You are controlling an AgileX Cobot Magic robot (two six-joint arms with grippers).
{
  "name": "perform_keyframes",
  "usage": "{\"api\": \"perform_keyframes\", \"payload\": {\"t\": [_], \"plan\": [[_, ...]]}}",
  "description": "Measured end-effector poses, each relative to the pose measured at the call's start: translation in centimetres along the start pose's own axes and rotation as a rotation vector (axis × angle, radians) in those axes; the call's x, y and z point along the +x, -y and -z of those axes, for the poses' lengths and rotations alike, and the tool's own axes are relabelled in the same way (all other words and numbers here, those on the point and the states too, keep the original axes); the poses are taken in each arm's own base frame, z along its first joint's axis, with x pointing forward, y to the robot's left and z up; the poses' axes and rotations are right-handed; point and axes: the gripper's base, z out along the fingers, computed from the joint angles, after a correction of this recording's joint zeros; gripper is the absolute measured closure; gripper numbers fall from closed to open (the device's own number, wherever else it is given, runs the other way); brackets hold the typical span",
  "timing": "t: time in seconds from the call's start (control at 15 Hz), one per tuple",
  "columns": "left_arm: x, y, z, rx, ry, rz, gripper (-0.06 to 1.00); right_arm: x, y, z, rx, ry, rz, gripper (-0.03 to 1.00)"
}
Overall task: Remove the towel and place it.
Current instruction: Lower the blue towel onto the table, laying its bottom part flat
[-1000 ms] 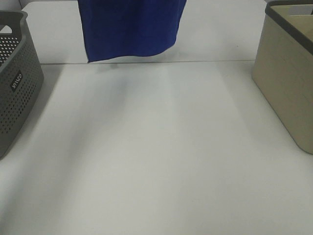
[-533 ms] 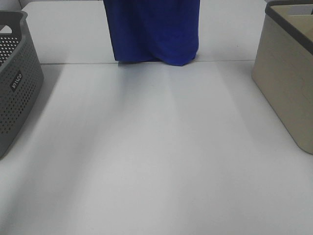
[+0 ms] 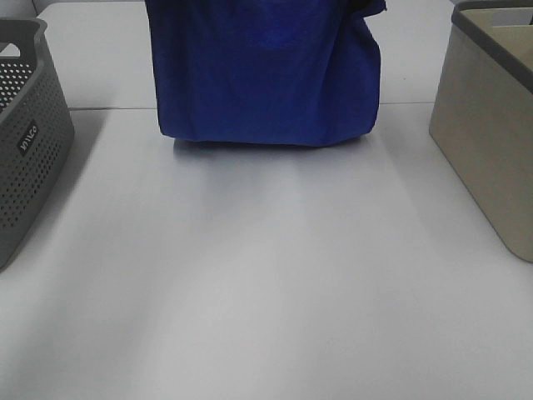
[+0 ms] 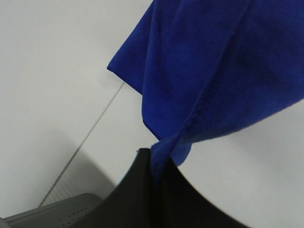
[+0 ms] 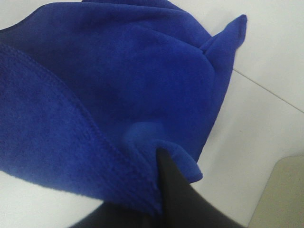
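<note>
1. Two corners carry the whole towel (image 3: 262,75). The left pincer (image 4: 156,160) is clenched on a twisted bit of its hem, and the right pincer (image 5: 159,190) is clenched on a small fold at another edge. Both bites look shallow, so a tug or a quick swing could pull the plush cloth free on one side
2. One corner slipping would probably leave the towel hanging from the other pincer and landing in a heap, not spread out
3. Lowering straight down is a second risk. The bottom of the cloth already curls under itself at the seam (image 3: 100,108) across the tabletop (image 3: 266,275), and whether it touches there or hangs just above I cannot tell. More descent without drawing it toward the near side would likely pile cloth onto that fold
4. Uneven height or uneven letting-go between the two arms would probably skew the towel, which already bulges wider on the right in the high view
5. Neither pincer shows in the high view, so the grips can only be judged from the wrist views
6. Towel and pincers: it hangs below and between them as a broad blue sheet over the far middle of the tabletop, each held corner right at a pincer's tips. It is well apart from the grey basket (image 3: 25,142) on the left and the beige bin (image 3: 491,125) on the right
</note>
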Motion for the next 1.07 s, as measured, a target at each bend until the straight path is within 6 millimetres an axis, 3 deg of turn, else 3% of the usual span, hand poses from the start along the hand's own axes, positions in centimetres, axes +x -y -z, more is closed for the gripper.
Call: {"api": "perform_keyframes", "payload": {"t": [0.13,0.27,0.47,0.53,0.67,1.07], "plan": [[0.1,0.6,-0.3,0.055,0.002,0.038,0.94,0.3,-0.3,0.2,-0.027,-0.005,-0.002,0.95],[1.6,1.8,-0.7,0.114,-0.06,0.077,0.94,1.5,-0.9,0.7,-0.061,-0.04,-0.012,0.95],[3.9,3.8,1.0,0.212,-0.112,0.125,0.94,4.2,-2.1,2.0,-0.113,-0.1,-0.032,0.95],[5.7,5.5,2.7,0.308,-0.12,0.154,0.94,6.5,-3.2,2.9,-0.159,-0.143,-0.067,0.95],[7.3,6.9,3.9,0.374,-0.135,0.168,0.94,9.0,-4.1,4.0,-0.182,-0.182,-0.095,0.95],[12.2,10.2,5.2,0.472,-0.236,0.223,0.94,15.7,-6.6,5.7,-0.247,-0.275,-0.134,0.95]]}}
